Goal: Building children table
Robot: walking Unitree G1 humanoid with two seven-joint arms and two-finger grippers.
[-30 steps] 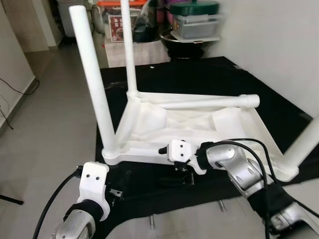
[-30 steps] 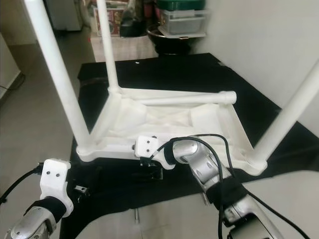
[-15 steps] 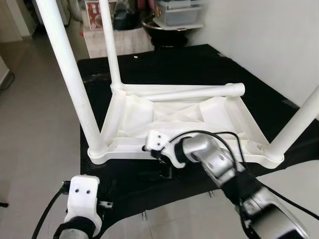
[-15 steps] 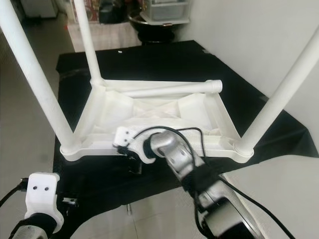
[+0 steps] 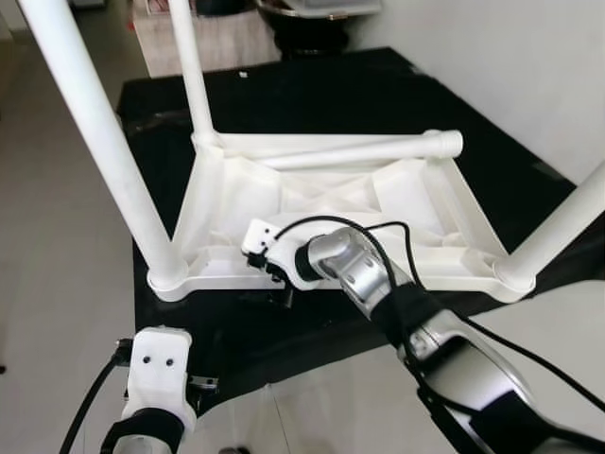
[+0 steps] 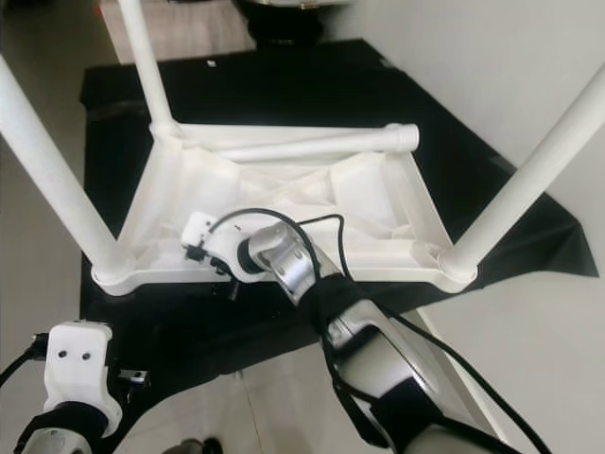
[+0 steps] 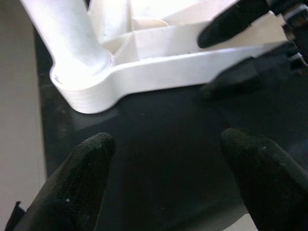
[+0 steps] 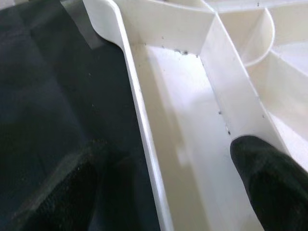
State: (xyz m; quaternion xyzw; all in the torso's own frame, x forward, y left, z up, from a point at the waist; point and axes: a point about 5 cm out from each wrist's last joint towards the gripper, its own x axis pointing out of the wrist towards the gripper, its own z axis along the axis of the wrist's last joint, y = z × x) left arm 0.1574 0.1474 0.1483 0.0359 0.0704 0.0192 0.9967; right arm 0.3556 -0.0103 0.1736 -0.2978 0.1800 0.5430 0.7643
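Observation:
The white children's table [image 5: 227,203] lies upside down on a black cloth [image 5: 312,90]. Three legs stand up from its corners: near left [image 5: 95,142], far left [image 5: 189,66] and near right [image 5: 558,227]. A fourth leg [image 5: 359,151] lies loose across the far side. My right gripper [image 5: 277,287] is at the table's near rim, left of the middle. It is open, with one finger [image 8: 269,178] inside the rim and the other on the cloth side. My left gripper [image 7: 168,178] hovers open over the cloth, short of the near-left corner [image 7: 82,82].
The cloth's near edge [image 5: 312,378] gives way to pale floor tiles [image 5: 57,284] around it. A white wall [image 5: 529,66] runs along the right. Boxes and a dark bowl [image 5: 302,14] stand beyond the cloth's far end.
The whole view has tipped down and closer to the table. My right arm has stretched further out and its gripper has shifted left along the near rim. The left gripper has stayed low at the near left.

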